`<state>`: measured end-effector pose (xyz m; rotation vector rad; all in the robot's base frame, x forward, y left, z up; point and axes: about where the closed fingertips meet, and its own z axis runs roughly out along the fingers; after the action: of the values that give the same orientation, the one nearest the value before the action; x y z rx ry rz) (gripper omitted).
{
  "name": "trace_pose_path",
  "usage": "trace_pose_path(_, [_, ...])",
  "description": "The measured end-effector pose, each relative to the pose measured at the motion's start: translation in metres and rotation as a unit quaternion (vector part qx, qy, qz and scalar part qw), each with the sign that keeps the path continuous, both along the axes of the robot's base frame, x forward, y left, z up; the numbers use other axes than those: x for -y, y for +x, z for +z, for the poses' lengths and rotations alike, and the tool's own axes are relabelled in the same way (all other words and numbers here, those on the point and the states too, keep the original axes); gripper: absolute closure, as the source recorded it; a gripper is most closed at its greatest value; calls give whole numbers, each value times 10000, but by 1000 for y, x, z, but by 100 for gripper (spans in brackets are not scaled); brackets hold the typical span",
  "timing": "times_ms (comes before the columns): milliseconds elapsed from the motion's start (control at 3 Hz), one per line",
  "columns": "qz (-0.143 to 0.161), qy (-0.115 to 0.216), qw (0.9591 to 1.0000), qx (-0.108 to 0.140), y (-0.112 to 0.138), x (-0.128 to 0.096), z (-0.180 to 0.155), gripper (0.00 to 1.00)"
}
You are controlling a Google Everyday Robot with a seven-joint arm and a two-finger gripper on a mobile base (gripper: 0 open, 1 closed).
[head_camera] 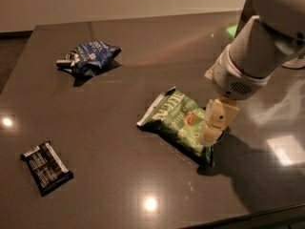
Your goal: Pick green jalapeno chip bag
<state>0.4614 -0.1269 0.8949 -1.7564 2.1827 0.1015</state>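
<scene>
A dark glossy tabletop (157,37) is reflecting spots of light. A crinkly green jalapeno chip bag (176,120) is lying flat right of centre, nearer the front edge. A white arm (257,51) is reaching in from the right edge, its cream gripper (213,128) pointing down over the bag's right end. A dark blue chip bag (90,57) is sitting towards the far left corner, a black wrapped bar (46,167) near the front left corner
</scene>
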Motion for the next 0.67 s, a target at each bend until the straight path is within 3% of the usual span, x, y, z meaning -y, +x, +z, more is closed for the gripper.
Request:
trace_pose_path(333, [63,78,9996,-258,-2,-17,-26,0])
trace_pose_path(667, [108,149,9987,-476,-5,-28,-44,12])
